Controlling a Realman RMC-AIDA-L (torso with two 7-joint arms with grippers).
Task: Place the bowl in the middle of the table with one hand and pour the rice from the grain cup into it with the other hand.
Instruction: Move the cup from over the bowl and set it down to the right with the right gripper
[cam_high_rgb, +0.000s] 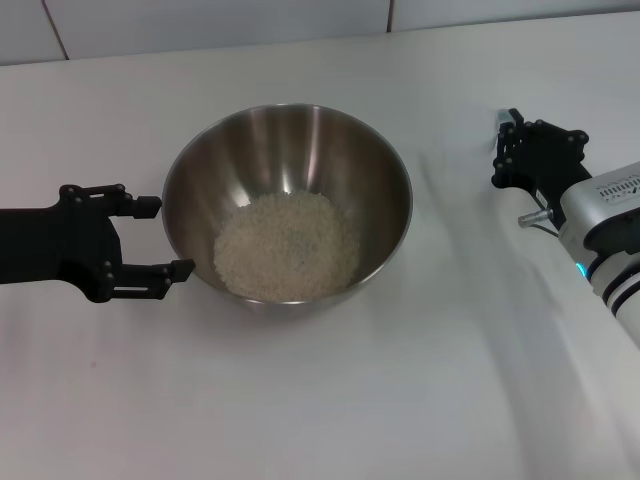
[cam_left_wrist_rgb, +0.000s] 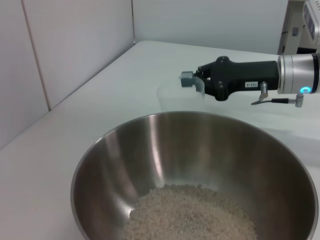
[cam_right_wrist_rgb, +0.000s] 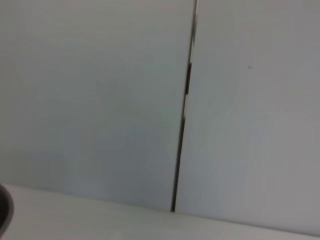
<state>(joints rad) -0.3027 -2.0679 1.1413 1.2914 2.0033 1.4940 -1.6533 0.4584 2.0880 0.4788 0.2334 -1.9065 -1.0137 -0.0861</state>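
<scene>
Left tool (cam_high_rgb: 165, 237): black, two-fingered, fingers spread apart and holding nothing. It lies low over the worktop at the left side of the large round stainless-steel bowl (cam_high_rgb: 300, 160). The upper fingertip stands just beside the thin rim; the lower fingertip (cam_high_rgb: 182, 267) reaches the outer wall, though actual contact cannot be told.

Right tool (cam_high_rgb: 508, 135): black, on a silver wrist with a small lit ring, hovering to the right of the bowl and well apart from its rim. In the left wrist view this tool (cam_left_wrist_rgb: 190, 81) is seen side-on beyond the far rim; whether its fingers are spread or pressed together cannot be told. A faint see-through curved shape shows at its tip there, too unclear to identify.

The bowl stands upright near the middle of the plain white matte worktop (cam_high_rgb: 330, 400). A loose heap of pale off-white rice (cam_high_rgb: 287, 246) covers its bottom, leaving the shiny upper walls bare.

Worktop surrounds the bowl: a broad strip toward the near edge, a narrower strip behind it up to the white panelled wall (cam_right_wrist_rgb: 100, 100), and a stretch between bowl and right tool where the see-through shape shows.
</scene>
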